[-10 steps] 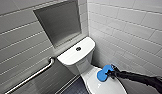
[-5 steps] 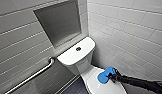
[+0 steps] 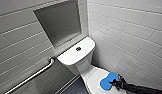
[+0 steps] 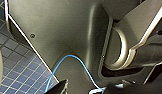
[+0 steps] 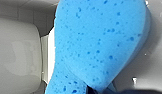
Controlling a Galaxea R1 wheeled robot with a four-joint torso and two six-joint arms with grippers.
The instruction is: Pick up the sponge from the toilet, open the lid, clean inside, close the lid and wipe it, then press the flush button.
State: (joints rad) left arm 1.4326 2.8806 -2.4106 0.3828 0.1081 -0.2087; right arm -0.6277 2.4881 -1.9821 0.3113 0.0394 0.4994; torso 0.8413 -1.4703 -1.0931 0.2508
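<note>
head view: right fingers [image 3: 114,82] hold the sponge [image 3: 106,82] on the closed lid [image 3: 94,79].

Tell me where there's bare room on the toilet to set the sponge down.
Tank top: bare on either side of the flush button. Lid: bare strip between the tank top and the sponge. Crowded where the right gripper grips the sponge on the lid, close to the tiled wall.

Porous matt foam sponge [image 5: 97,45]. Glossy ceramic toilet [image 3: 69,56]. Shiny metal grab bar [image 3: 34,74]. Smooth wall tiles [image 3: 127,30].
</note>
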